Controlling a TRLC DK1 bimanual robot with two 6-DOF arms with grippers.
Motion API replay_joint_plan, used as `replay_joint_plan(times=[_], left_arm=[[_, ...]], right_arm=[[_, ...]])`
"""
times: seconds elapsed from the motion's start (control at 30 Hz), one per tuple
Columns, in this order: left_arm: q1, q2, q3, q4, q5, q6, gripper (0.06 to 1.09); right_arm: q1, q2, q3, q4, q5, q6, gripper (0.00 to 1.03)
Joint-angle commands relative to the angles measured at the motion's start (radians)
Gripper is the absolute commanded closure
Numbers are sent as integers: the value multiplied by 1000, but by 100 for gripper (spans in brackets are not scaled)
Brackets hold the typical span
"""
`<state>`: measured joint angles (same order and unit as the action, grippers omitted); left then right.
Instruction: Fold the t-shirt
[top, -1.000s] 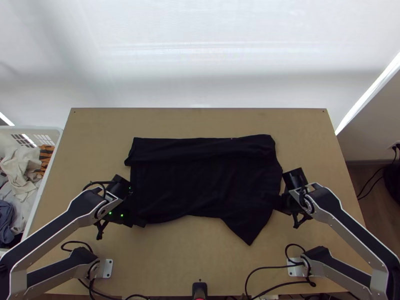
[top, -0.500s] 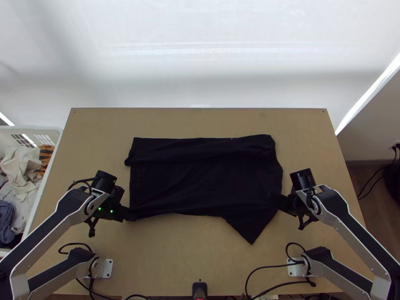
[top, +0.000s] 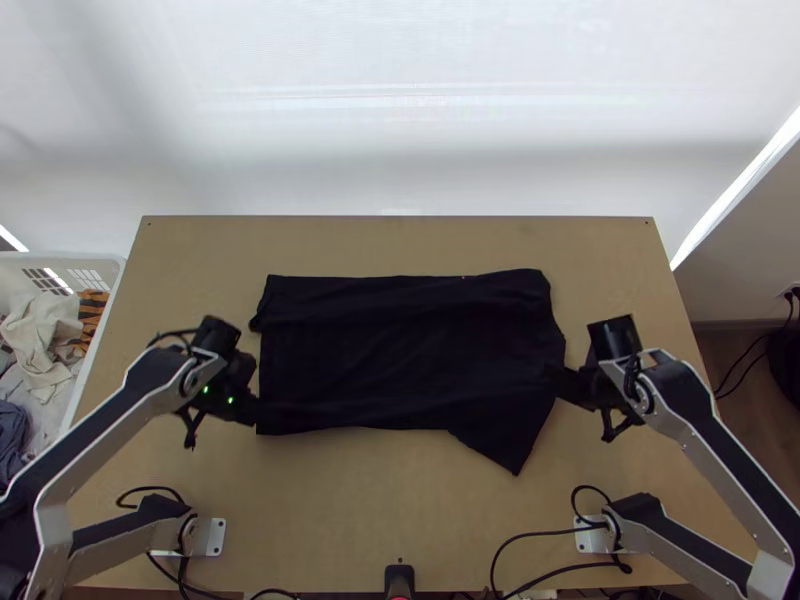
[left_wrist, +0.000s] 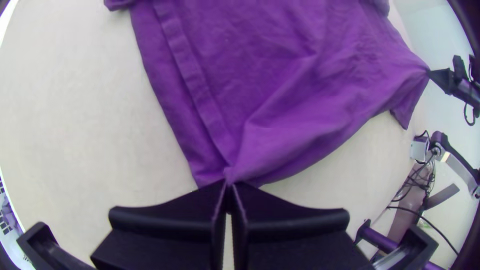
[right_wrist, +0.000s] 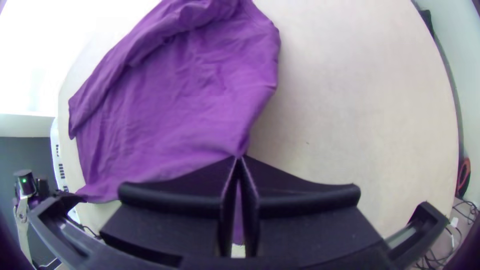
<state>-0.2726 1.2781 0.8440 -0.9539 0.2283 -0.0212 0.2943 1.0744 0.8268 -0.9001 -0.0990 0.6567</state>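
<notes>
The dark t-shirt (top: 410, 360) is laid across the middle of the desk (top: 360, 510), with a long strip (top: 400, 300) doubled over along its far side. Its near left corner is clamped between the closed fingers of the left hand (left_wrist: 229, 184), and its near right part is pinched in the same way by the right hand (right_wrist: 239, 157). Probably the near edge is to be carried toward the far side next, as the folding is not finished. Only a small piece of cloth seems to be gripped on each side, so if it is pulled too strongly, a corner could be lost. At the near right, a pointed flap (top: 500, 445) sticks out beyond the near edge; if it is not brought along flat, it could be turned under and a thick, crooked place could be made. A slanting fold could also be caused if one side is moved sooner than the other, and the loose cloth between the hands could be dragged into wrinkles. On the left, beside the desk, a white basket (top: 97, 337) with clothes (top: 40, 345) is placed, so little room is left for a wide swing there. Black cables (top: 540, 534) are spread at the near side, where cloth or arm could be caught.
</notes>
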Motion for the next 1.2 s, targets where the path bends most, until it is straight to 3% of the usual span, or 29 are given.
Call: replay_joint_plan(times=[0.0, 0.23, 0.83, 1.17], left_arm=[[15, 52, 79, -49, 34, 32, 105], [124, 136, 207, -57, 120, 73, 105], [173, 375, 501, -68, 123, 27, 105], [228, 484, 636, -59, 117, -31, 105]], right_arm=[[3, 25, 63, -23, -11, -22, 100], [-21, 78, 106, -14, -11, -55, 100], [-92, 348, 334, 141, -11, -92, 100], [-96, 530, 483, 153, -7, -92, 100]])
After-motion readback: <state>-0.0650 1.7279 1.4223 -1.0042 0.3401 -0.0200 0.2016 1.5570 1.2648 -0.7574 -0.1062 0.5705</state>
